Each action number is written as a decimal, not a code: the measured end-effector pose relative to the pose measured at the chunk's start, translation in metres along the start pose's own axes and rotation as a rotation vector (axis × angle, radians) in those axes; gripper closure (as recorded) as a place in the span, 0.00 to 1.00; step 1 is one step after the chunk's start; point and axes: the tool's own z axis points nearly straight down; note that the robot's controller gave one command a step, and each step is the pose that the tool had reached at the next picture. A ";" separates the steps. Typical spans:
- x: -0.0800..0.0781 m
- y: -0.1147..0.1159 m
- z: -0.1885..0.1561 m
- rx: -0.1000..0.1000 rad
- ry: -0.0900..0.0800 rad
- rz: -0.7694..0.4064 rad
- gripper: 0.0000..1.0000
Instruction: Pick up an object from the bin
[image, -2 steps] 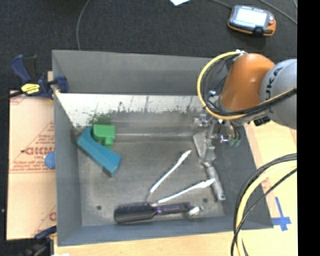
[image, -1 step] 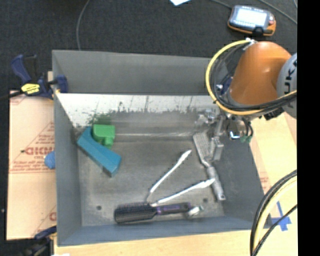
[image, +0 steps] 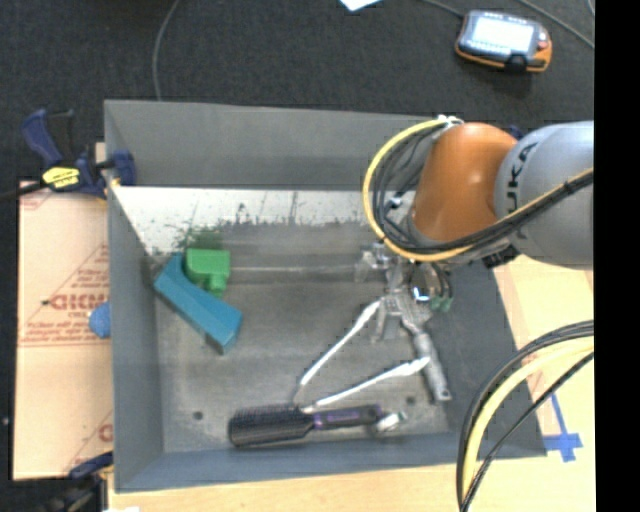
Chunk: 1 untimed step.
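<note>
We're sitting the gripper (image: 405, 325) with its white fingers in a V, right of the bin's (image: 140, 330) centre, just above the black hairbrush (image: 300, 424) along its lower edge; the claw looks clenched. We're advising centring on one object, clear of the brush

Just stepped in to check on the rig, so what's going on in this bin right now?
The robot arm reaches in from the right. Its hand is low over the right part of the grey bin, its fingers forming a thin white V, tips together. Nothing shows between them, so nothing is picked up yet. A black hairbrush lies along the bottom wall, and a blue block and a green block sit at the left.
</note>
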 end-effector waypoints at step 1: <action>0.015 -0.010 0.000 0.004 -0.002 -0.024 0.00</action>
